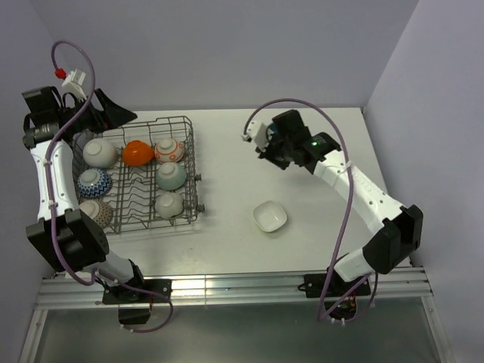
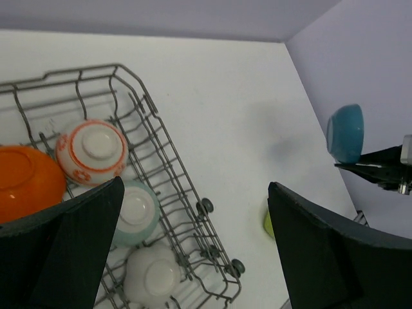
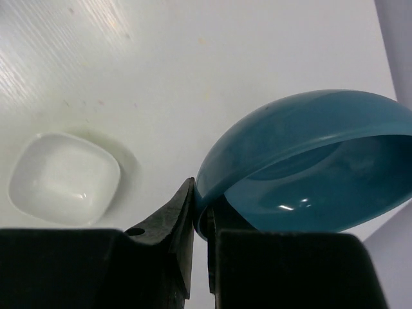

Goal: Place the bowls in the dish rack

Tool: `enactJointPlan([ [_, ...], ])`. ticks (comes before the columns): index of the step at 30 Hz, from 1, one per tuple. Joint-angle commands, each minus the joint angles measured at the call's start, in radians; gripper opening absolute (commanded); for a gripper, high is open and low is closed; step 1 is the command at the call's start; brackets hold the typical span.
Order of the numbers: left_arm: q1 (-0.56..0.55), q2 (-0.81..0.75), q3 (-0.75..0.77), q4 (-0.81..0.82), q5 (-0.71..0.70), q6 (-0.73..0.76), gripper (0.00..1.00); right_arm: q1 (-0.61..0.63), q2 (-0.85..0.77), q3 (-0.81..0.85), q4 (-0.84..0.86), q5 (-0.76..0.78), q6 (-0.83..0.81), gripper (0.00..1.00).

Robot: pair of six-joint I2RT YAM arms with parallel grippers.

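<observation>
A white table (image 1: 227, 242) lies under everything, closed in behind and on both sides by plain pale lilac walls (image 1: 227, 45). A ribbed aluminium rail (image 1: 242, 286) runs along its near edge.

Nothing to read here: no words, labels, brand marks or numbers show up in any view.

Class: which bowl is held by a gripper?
The teal bowl, rim pinched in the right gripper; the others sit in the dish rack or on the table.
</observation>
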Motion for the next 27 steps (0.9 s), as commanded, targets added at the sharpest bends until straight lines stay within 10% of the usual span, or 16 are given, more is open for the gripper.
enactJointPlan([
  [1, -0.014, -0.147, -0.155, 0.098, 0.071, -0.045, 0.99, 0.115, 0.035, -0.024, 0.203, 0.106, 0.02, 0.0],
  [12, -0.319, -0.27, -0.504, 0.197, 0.019, -0.165, 0.99, 0.375, -0.005, -0.193, 0.516, -0.005, -0.017, 0.0],
  [27, -0.542, -0.255, -0.502, 0.249, -0.091, -0.317, 1.0, 0.416, 0.094, -0.049, 0.371, -0.201, -0.017, 0.0],
])
